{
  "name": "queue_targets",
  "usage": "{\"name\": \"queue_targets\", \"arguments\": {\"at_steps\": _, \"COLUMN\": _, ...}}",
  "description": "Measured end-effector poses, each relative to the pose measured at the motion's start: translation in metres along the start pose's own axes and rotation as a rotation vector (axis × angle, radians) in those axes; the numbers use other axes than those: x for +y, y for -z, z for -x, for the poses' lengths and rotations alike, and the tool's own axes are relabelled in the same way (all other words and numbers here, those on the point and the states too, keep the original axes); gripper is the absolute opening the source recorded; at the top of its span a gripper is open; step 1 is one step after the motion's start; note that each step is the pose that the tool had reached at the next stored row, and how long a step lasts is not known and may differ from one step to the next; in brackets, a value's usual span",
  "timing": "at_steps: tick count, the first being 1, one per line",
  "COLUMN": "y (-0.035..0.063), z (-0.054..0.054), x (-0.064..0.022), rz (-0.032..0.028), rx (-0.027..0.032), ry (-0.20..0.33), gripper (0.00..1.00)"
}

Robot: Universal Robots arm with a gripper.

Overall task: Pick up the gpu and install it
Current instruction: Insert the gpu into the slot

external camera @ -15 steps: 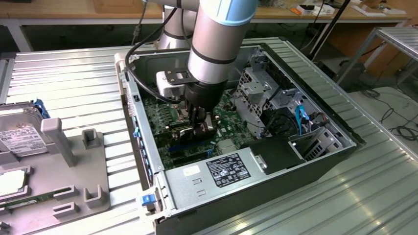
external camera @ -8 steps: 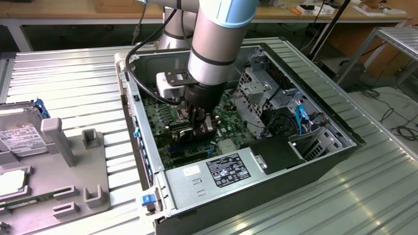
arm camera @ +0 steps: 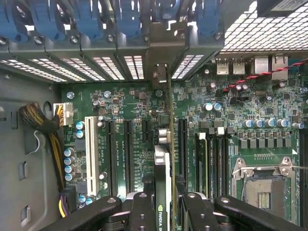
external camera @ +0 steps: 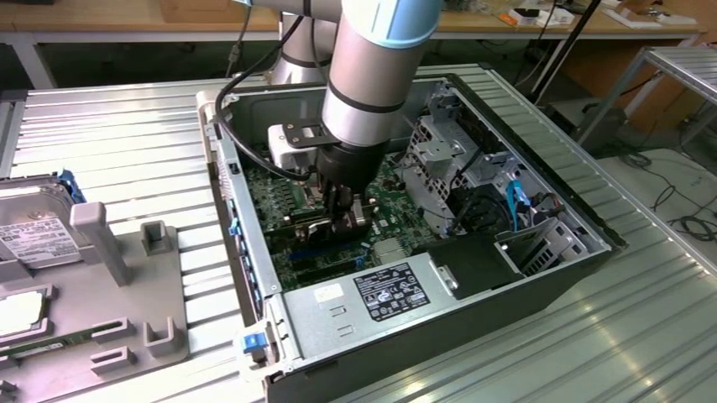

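Open computer case (external camera: 560, 277) lies on its side at frame centre, on the tabletop (external camera: 123, 143). Arm (external camera: 375, 67) comes in from top centre. Tool (external camera: 348, 220) is inside the case, over the motherboard (external camera: 269, 189). gpu (arm camera: 162, 163) stands on edge, clamped between the tool's fingers (arm camera: 142, 209), far end at the case's rear slot openings. Power supply (external camera: 375, 294) sits at the case's lower-centre end, drive cage (external camera: 431, 159) right of the tool. Hard drive (external camera: 34, 227) at left edge, in a holder tray (external camera: 134, 285).

open computer case (external camera: 526, 306), green motherboard (arm camera: 130, 103), hard drive (external camera: 28, 231)
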State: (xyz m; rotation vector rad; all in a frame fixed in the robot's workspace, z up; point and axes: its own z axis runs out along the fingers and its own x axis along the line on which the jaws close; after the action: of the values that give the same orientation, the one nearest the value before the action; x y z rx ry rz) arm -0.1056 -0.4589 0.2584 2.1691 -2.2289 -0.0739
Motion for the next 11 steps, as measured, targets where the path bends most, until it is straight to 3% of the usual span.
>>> {"name": "queue_targets", "arguments": {"at_steps": 2, "y": 0.0002, "z": 0.0005, "x": -0.0010, "rz": 0.0022, "rx": 0.0002, "ry": -0.003, "gripper": 0.27}}
{"name": "queue_targets", "arguments": {"at_steps": 11, "y": -0.0019, "z": 0.0005, "x": -0.0016, "rz": 0.0016, "rx": -0.0024, "ry": -0.004, "gripper": 0.27}}
